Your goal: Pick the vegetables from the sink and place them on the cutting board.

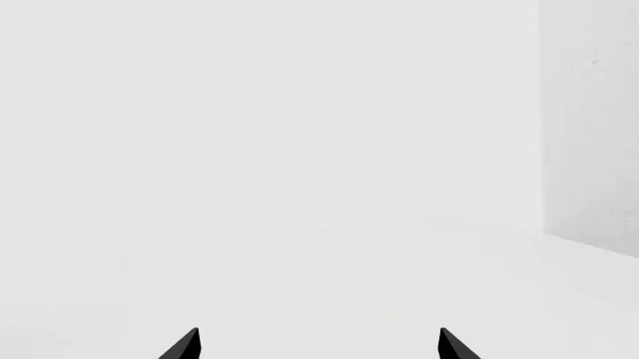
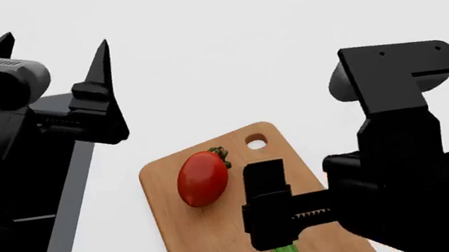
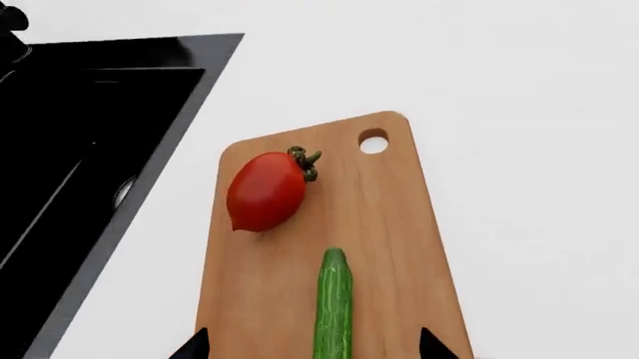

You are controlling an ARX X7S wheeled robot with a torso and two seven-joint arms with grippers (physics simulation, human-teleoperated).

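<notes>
Both sets of jaws are seen spread apart: the right gripper (image 3: pixel 313 345) straddles the cucumber (image 3: pixel 334 303) without pinching it, and the left gripper (image 1: pixel 317 345) holds nothing. Cucumber and tomato (image 2: pixel 202 178) are both laid on the cutting board (image 2: pixel 216 242). Placement is judged finished; only withdrawal is called for. The visible part of the sink (image 3: pixel 70 157) shows no vegetable.
</notes>
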